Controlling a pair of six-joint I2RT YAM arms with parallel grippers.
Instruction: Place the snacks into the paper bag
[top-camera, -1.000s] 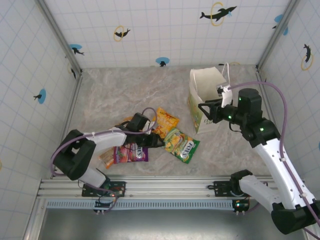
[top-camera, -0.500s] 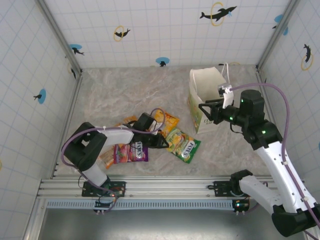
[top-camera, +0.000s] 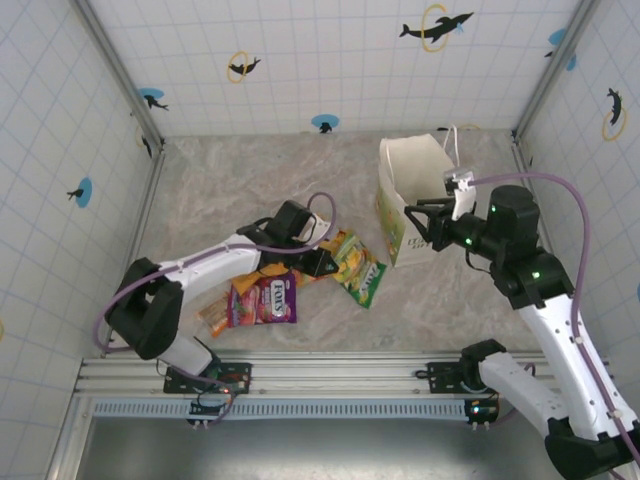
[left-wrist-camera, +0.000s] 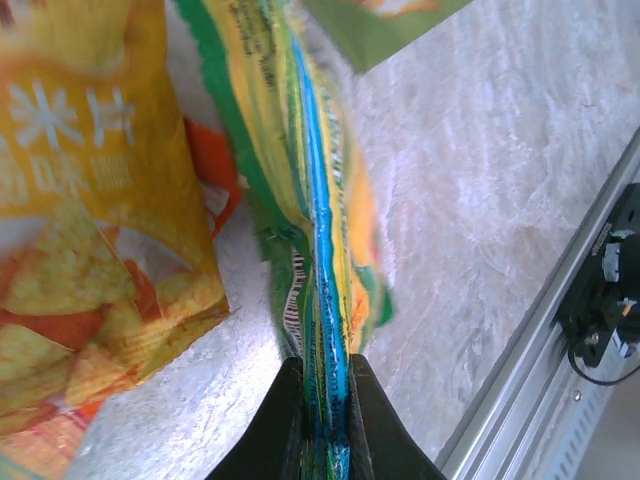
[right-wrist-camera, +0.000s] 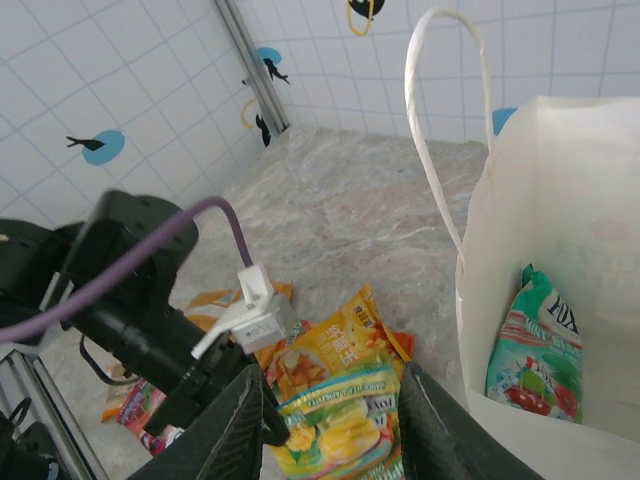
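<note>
Black fingers (left-wrist-camera: 275, 425) of the left gripper (left-wrist-camera: 322, 400) are clenched on the rim of a glossy green and yellow snack packet (left-wrist-camera: 300, 200), which the wrist view shows edge-on and partly blurred. From above, this packet (top-camera: 360, 272) sits between the left gripper (top-camera: 318, 262) and the foot of the white paper carrier bag (top-camera: 410, 190); whether its far end touches the surface cannot be told. Just beside it lies an orange-yellow crisp packet (left-wrist-camera: 90, 200), with a purple packet (top-camera: 265, 298) and a slim orange bar wrapper (top-camera: 215, 315) nearer the left arm's base. The bag stands upright and open-mouthed near the right back corner, a thin white loop handle (right-wrist-camera: 430, 100) rising from its rim, and a teal packet (right-wrist-camera: 530, 340) rests inside. The right gripper (top-camera: 418, 222) hovers by the bag's front right side, fingers apart with nothing between them. Everything rests on a grey marbled tabletop (top-camera: 230, 190), enclosed by white tiled walls (top-camera: 330, 60) with dolphin decals and blue dots, and an aluminium rail (top-camera: 300, 375) runs along the near edge.
</note>
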